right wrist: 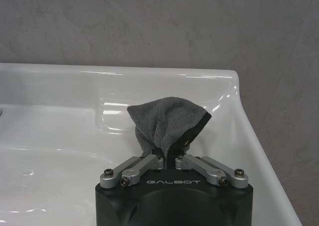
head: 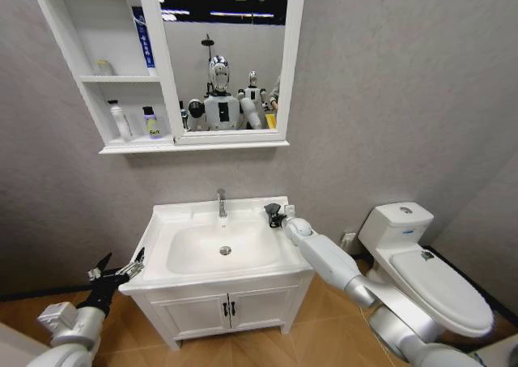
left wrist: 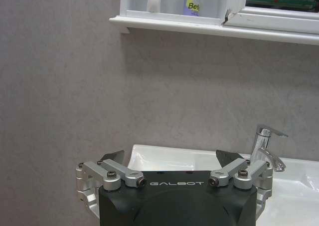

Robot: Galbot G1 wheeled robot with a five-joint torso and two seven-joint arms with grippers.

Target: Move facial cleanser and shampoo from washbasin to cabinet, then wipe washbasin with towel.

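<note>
Head view: right gripper [head: 273, 214] pinches the towel [right wrist: 167, 123] at the washbasin's [head: 174, 274] two-o'clock corner, bowl toward eight o'clock; left gripper [head: 121, 268] gapes idle.

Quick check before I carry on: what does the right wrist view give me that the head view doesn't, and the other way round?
Right wrist view alone: the right gripper is visibly shut on the towel, the dark cloth bunched up between its fingers above the washbasin's back corner.
Head view alone: the cabinet with bottles on its shelves, the tap, the drain, and the left gripper open beside the basin's front left corner.
Both: the right gripper at the basin's back right corner, and the grey wall.
</note>
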